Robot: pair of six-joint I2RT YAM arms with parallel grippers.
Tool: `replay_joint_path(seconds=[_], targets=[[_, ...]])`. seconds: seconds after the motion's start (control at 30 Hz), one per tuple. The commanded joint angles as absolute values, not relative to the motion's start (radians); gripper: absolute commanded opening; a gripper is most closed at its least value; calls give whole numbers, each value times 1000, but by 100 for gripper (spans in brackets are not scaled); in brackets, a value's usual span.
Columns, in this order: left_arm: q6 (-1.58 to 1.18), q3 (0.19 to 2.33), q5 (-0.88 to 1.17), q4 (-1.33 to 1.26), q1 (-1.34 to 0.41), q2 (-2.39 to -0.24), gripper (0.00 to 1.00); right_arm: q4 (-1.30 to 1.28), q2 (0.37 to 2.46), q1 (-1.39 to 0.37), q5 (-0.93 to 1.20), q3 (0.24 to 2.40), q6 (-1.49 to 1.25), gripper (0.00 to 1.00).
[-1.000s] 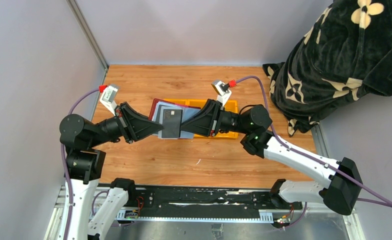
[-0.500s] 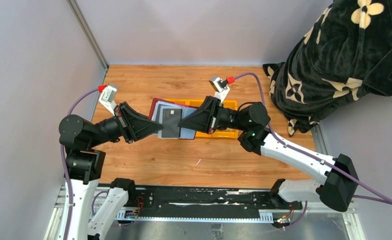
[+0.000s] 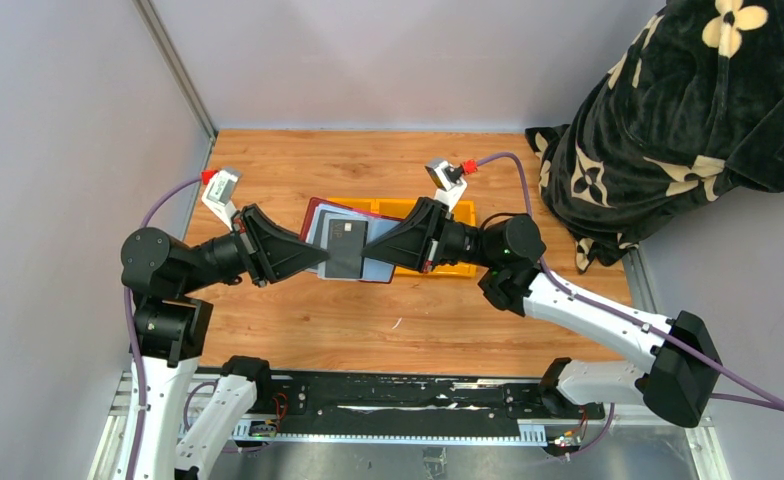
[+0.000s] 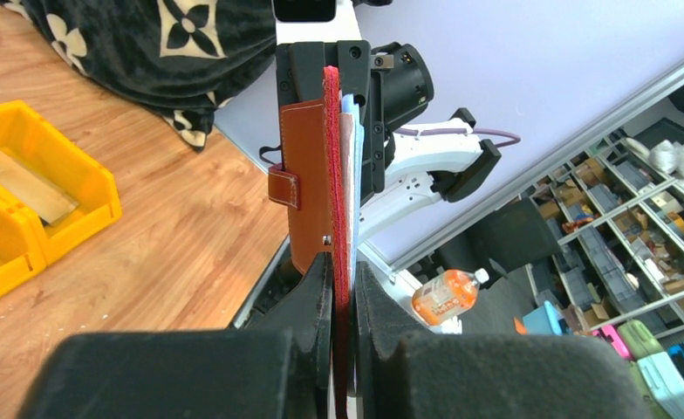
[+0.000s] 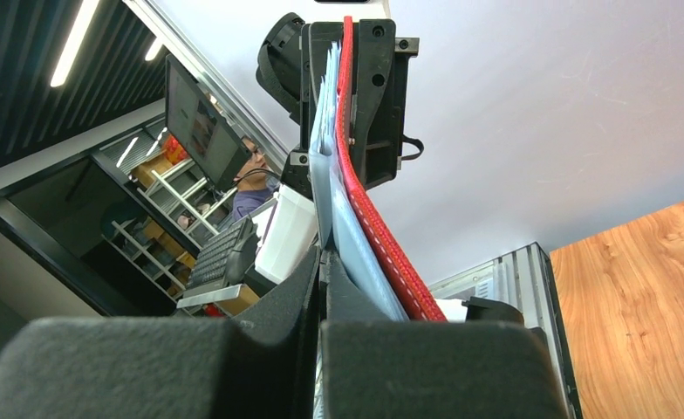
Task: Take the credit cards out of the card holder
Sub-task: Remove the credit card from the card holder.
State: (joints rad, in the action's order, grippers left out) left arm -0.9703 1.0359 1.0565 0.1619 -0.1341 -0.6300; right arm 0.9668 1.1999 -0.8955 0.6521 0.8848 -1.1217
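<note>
Seen from above, two robot arms meet over a wooden table (image 3: 368, 160), holding an opened maroon card holder (image 3: 312, 212) in the air between them. The left gripper (image 3: 313, 258) has its fingers clamped on the holder's left edge. In its wrist view we see the maroon cover edge-on and upright, squeezed between the two black fingers. The right gripper (image 3: 370, 250) comes in from the opposite side with its fingers pressed tightly together on a thin pale blue-grey sleeve (image 5: 343, 229) of the holder (whether a card sits inside that pinch we cannot tell). A dark grey card (image 3: 345, 250) lies flat against the sleeves, facing up between the two grippers. Behind the right gripper a yellow tray (image 3: 458, 213) rests on the table, and in the left wrist view a tan card (image 4: 23, 185) lies in one of its compartments. A black blanket with cream flowers (image 3: 688, 110) is heaped at the table's far right corner.
</note>
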Motion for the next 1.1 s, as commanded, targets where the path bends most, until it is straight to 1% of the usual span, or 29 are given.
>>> replay_joint_path(seconds=[0.0, 0.17, 0.47, 0.5, 0.53, 0.57, 0.63, 0.7, 0.87, 0.97, 1.0, 1.07], targets=[[-985, 1057, 1030, 129, -130, -621, 12, 1071, 1176, -879, 654, 868, -1146, 0], [-987, 1055, 1018, 129, -130, -616, 12, 1066, 1166, -879, 642, 847, -1135, 0], [-952, 1056, 983, 161, -130, -615, 12, 982, 1139, -895, 618, 844, -1066, 0], [-942, 1057, 977, 173, -130, -613, 12, 969, 1138, -898, 620, 848, -1054, 4], [-931, 1057, 971, 184, -130, -610, 12, 936, 1138, -901, 622, 862, -1039, 17], [-913, 1060, 965, 193, -130, -608, 12, 891, 1137, -906, 622, 880, -1022, 25], [-909, 1059, 962, 199, -130, -606, 12, 853, 1142, -917, 616, 903, -989, 31], [-913, 1061, 961, 197, -130, -607, 12, 804, 1149, -921, 613, 925, -965, 35], [-925, 1065, 969, 189, -130, -605, 12, 772, 1177, -926, 607, 942, -958, 37], [-927, 1063, 971, 184, -130, -600, 12, 787, 1190, -934, 611, 950, -963, 36], [-924, 1060, 969, 185, -130, -600, 12, 796, 1198, -936, 615, 955, -968, 33], [-925, 1059, 969, 185, -130, -599, 12, 830, 1214, -937, 636, 963, -992, 24]])
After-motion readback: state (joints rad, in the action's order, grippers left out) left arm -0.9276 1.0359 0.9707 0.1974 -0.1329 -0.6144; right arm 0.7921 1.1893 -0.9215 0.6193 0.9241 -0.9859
